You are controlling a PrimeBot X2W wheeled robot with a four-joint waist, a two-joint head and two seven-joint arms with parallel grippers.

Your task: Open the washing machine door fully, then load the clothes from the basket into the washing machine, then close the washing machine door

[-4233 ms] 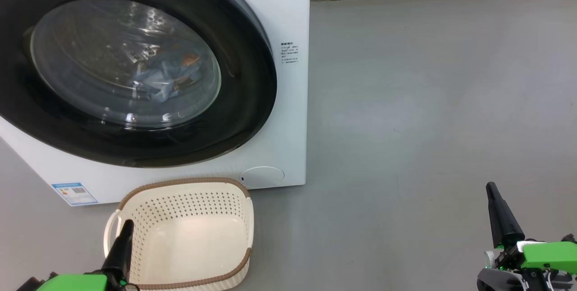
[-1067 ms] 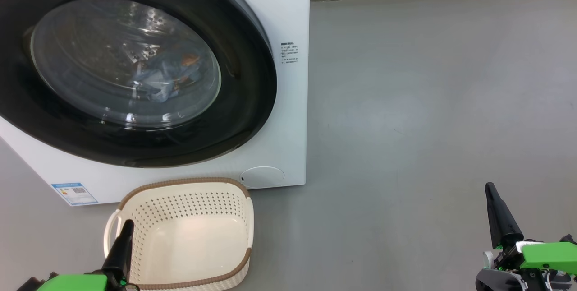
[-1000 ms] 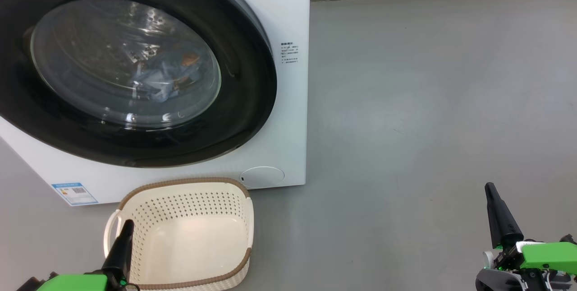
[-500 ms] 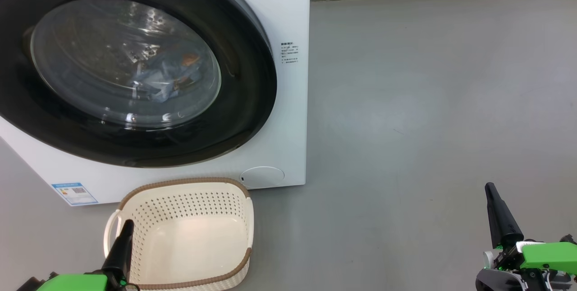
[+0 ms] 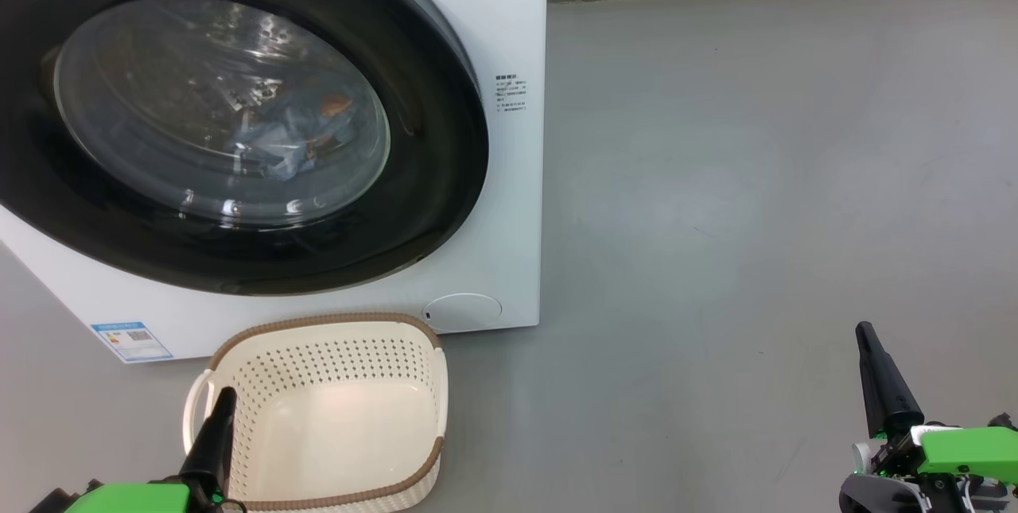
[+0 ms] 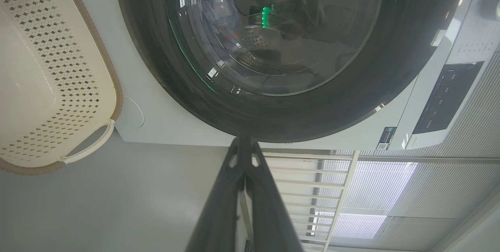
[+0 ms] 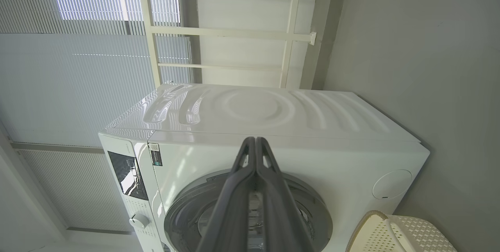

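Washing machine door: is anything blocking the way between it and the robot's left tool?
Nothing visible does. The left tool, shut, points toward the round black-rimmed glass door with open air between. The empty cream perforated plastic basket sits off to one side, on the floor below the door.

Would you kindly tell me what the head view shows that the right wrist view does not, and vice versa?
Head view: the clothes behind the shut washing machine door, the blue label sticker, the left gripper. Right wrist view: the control panel, the knob, the ribbed side panel, the window blinds. Both: the door, the basket, the round filter cap and the shut right gripper.
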